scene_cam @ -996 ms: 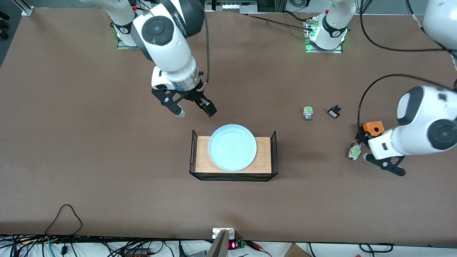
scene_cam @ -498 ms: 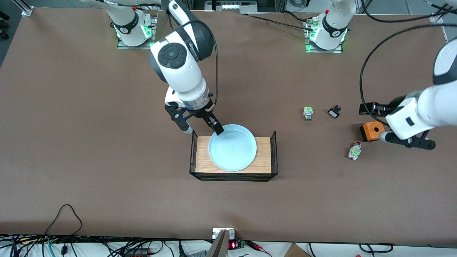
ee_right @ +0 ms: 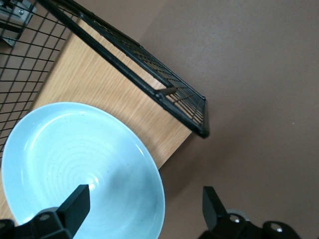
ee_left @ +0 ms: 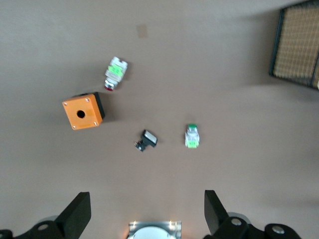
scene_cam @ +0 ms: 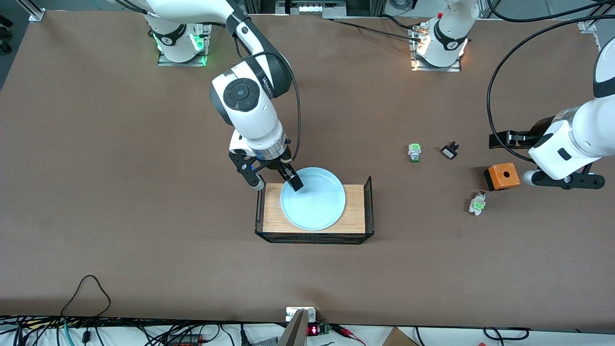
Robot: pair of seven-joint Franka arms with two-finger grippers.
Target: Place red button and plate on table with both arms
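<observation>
Since a second ago your right gripper (scene_cam: 274, 181) has dropped from over bare table (scene_cam: 120, 168) to the plate (scene_cam: 313, 198). Its jaws are spread and straddle the rim, one finger inside the dish, the other outside by the rack's mesh end. Your left gripper (scene_cam: 562, 179) has swung up from beside the red button (scene_cam: 476, 203) and now hangs over the table just past the orange box (scene_cam: 501, 176), jaws spread wide and holding nothing.

The plate still sits on the light-wood rack (scene_cam: 353, 211); the red button lies on the table, nearer the front camera than the orange box.

Watch these risks, as I judge them:
- The outer finger is close to the mesh; closing could snag the wire or drag the rack.
- A shallow rim gives little bite, so the plate may tilt or slip when you lift it.
- On the left side, the green-capped button (scene_cam: 414, 152) and a small black part (scene_cam: 449, 151) lie nearby, and the box crowds the red one. A sloppy approach could nudge it away or grab the wrong piece.
</observation>
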